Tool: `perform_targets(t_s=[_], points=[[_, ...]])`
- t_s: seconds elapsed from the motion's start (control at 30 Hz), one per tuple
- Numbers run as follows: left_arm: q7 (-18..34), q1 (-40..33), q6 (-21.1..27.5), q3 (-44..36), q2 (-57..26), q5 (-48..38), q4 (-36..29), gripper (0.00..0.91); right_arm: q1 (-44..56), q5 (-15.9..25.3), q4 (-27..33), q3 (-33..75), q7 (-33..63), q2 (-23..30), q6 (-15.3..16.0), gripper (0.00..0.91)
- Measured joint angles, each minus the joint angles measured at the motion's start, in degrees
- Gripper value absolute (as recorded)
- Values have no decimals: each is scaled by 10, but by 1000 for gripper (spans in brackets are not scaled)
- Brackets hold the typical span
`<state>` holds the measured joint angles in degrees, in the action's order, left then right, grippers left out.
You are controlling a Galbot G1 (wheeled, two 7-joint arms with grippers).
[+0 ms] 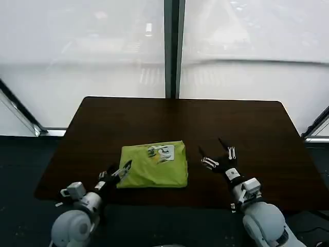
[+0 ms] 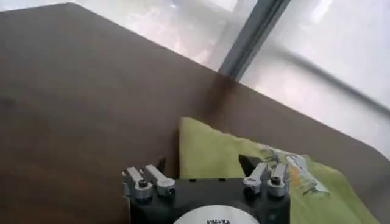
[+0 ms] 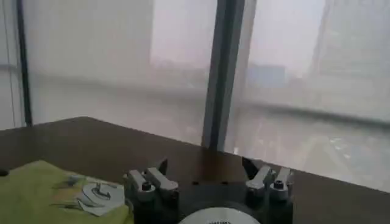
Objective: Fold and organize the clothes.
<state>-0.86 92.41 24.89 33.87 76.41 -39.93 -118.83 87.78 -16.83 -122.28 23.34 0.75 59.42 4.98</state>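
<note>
Lime-green shirt (image 1: 154, 164) lies folded into a compact rectangle on the bench (image 1: 103, 123); folding looks done. Left pincer (image 1: 122, 171) at its edge and right pincer (image 1: 218, 157) beside it both gape open.

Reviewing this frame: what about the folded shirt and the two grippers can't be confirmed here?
- T-shirt: white print too small to read, head view.
- T-shirt's near edge: cut off by left gripper body, left wrist view.
- Right gripper: base out of frame, right wrist view.
- Layers underneath: hidden by the top fold.
</note>
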Motion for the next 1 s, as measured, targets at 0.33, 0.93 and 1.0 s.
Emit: perform_targets(t_s=[0.33,0.93,1.0], points=[[-18,5,-44,-2,12,5,20,878,0,0,-2,0,0,0,2,878],[-26,0,-50,-11,30,15,31,98,-1,-2,-3,3,0,2,2,878],[-25,0,-48,-11,31,14,31,0,-3,-2,-3,3,0,3,2,878]])
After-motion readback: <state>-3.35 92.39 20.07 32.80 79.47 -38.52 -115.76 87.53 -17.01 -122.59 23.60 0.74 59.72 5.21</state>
